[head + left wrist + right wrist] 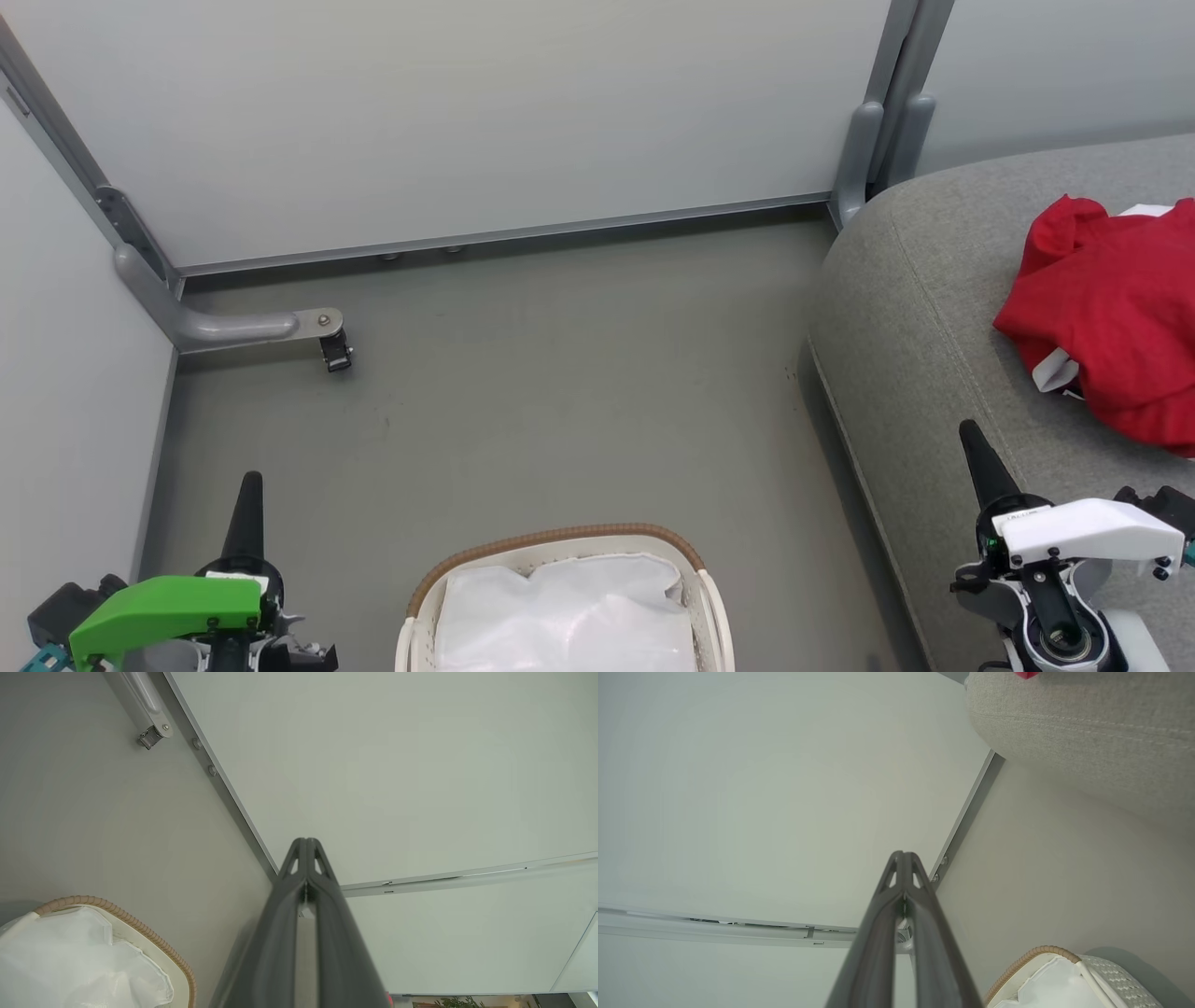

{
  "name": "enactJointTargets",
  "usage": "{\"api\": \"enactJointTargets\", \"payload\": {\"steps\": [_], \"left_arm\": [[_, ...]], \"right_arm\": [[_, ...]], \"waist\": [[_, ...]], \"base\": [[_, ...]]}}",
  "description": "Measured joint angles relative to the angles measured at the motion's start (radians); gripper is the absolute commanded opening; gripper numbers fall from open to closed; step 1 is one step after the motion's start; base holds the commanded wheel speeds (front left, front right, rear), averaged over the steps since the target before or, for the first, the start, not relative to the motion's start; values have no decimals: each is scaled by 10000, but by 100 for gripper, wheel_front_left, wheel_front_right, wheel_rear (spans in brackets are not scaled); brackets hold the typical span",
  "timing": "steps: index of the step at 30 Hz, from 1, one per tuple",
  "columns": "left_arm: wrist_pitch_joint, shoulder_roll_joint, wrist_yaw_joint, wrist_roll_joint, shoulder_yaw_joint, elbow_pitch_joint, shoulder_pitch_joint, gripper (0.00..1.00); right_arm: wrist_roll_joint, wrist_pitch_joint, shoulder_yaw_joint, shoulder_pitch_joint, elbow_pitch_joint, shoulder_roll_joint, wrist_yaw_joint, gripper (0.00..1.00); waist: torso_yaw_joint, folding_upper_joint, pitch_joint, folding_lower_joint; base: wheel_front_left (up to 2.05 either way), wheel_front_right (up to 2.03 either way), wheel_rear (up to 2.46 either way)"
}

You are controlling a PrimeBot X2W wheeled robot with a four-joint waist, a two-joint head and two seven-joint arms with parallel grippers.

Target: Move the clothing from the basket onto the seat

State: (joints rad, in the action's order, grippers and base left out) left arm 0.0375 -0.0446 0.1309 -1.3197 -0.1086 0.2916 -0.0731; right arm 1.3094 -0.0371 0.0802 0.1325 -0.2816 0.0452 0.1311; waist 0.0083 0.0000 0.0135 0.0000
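Red clothing with white trim lies bunched on the grey seat at the right; a sliver of red tops the seat in the right wrist view. The white basket with its tan braided rim sits on the floor at bottom centre, holding just a white cloth liner. My left gripper is shut and empty, left of the basket. My right gripper is shut and empty, over the seat's front edge. Both wrist views show the fingertips pressed together, left gripper, right gripper.
Pale partition walls with grey frames close off the back and left. A metal foot bracket with a small caster sticks out onto the grey floor at back left. Bare floor lies between basket, walls and seat.
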Motion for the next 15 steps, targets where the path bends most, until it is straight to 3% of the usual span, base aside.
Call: {"api": "enactJointTargets", "payload": {"steps": [15], "left_arm": [[330, -8, 0, -1202, -19, -201, -111, 0]], "right_arm": [[1243, -332, 136, -65, 151, 8, 0, 0]], "waist": [[-32, 0, -40, 0]], "base": [[0, 0, 0]]}}
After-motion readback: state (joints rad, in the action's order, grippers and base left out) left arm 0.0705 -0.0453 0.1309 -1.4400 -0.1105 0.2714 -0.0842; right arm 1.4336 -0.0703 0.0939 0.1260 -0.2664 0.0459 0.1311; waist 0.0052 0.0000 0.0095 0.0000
